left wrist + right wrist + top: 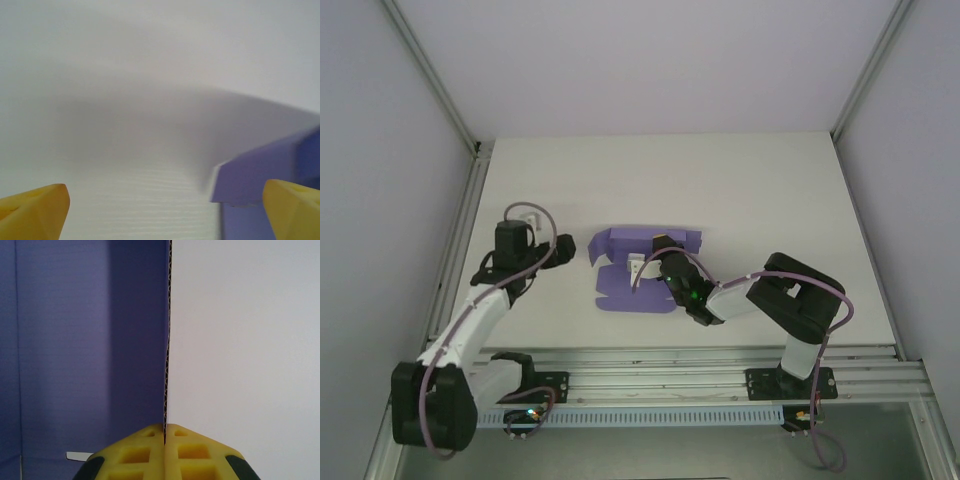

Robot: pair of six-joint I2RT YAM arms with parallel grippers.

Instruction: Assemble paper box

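The purple paper box (632, 270) lies as a die-cut sheet on the white table, partly folded. My right gripper (642, 266) is over its middle, shut on an upright flap. In the right wrist view the yellow fingers (145, 452) pinch the thin corrugated edge of the paper box (90, 340), purple on the left side and white on the right. My left gripper (570, 250) is at the sheet's left edge, open. Its yellow fingertips (35, 207) stand wide apart, and a raised corner of the paper box (260, 172) sits near the right fingertip.
The white table (740, 190) stretches behind and to the right of the sheet. Metal frame rails (720, 360) run along the near edge, and grey walls close both sides.
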